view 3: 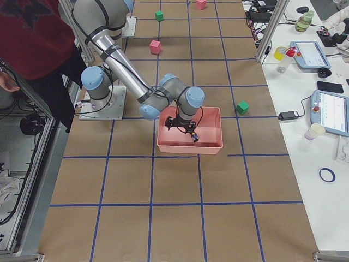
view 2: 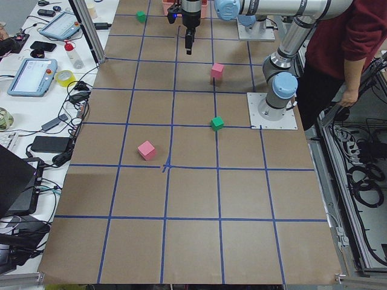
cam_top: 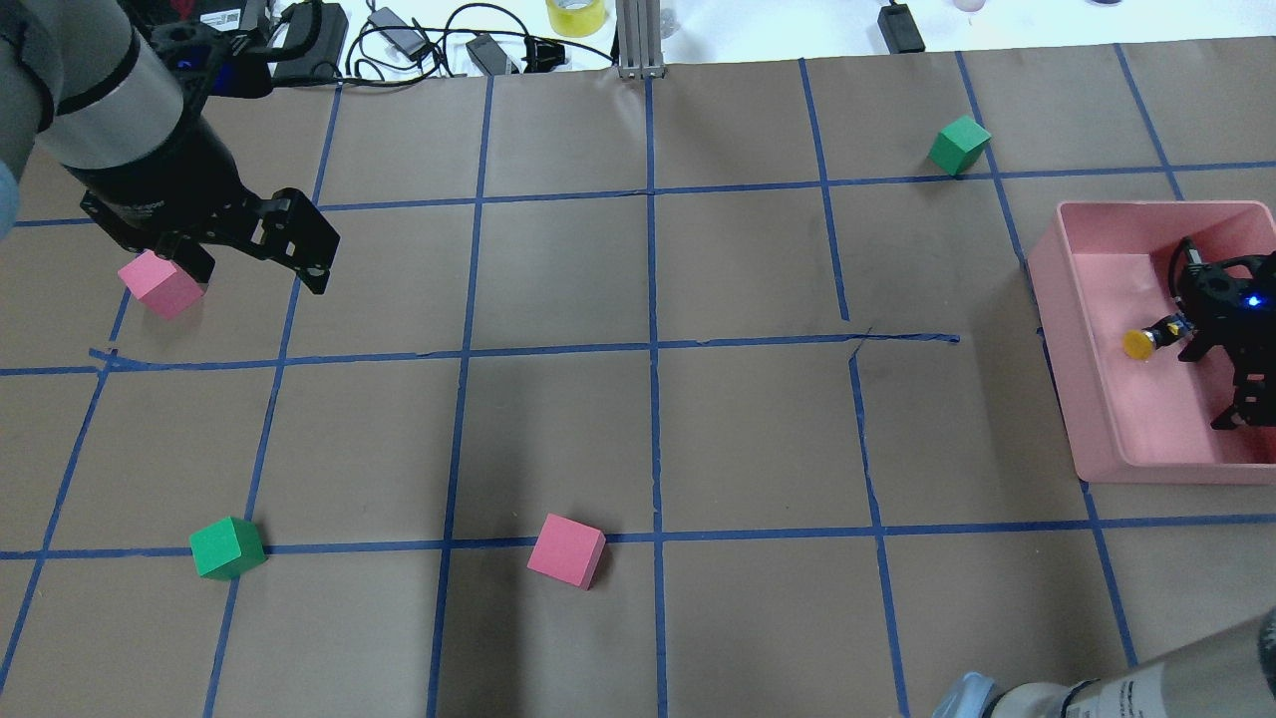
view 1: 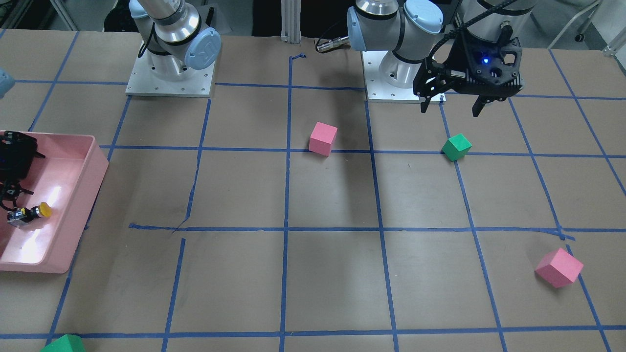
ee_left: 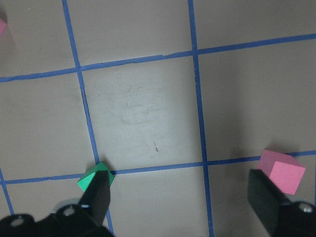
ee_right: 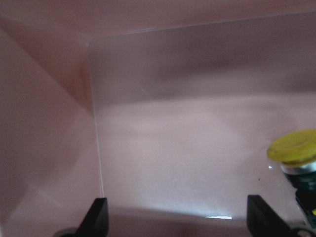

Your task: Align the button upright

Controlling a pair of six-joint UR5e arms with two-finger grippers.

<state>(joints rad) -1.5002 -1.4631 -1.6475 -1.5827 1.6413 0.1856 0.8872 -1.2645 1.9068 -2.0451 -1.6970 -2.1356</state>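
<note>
Button point(view 1: 29, 213) position decided everything here: it lay on its side on the floor of the pink tray point(cam_top: 1156, 207), at the end of the counter point(cam_top: 558, 299) on the robot's right. Its long axis ran about level. The yellow cap pointed toward the middle of the counter and the grey base pointed away from it.

The right gripper point(ee_right: 177, 219) hung inside the tray, low over the floor, with its jaws spread wide and nothing between them. In the right wrist view the button sat at the frame's right edge, close by the right-hand finger point(ee_right: 259, 215) and not in the gap. Whether it touched that finger could not be told.

By my judgement the jaws would have to shift sideways toward the button, or turn to straddle its body, before any grip could tip it cap-up.

The left gripper point(view 1: 449, 112) hovered well away over bare counter near a green cube point(view 1: 457, 146), also with wide, empty jaws. The right arm was plainly the nearer one.
</note>
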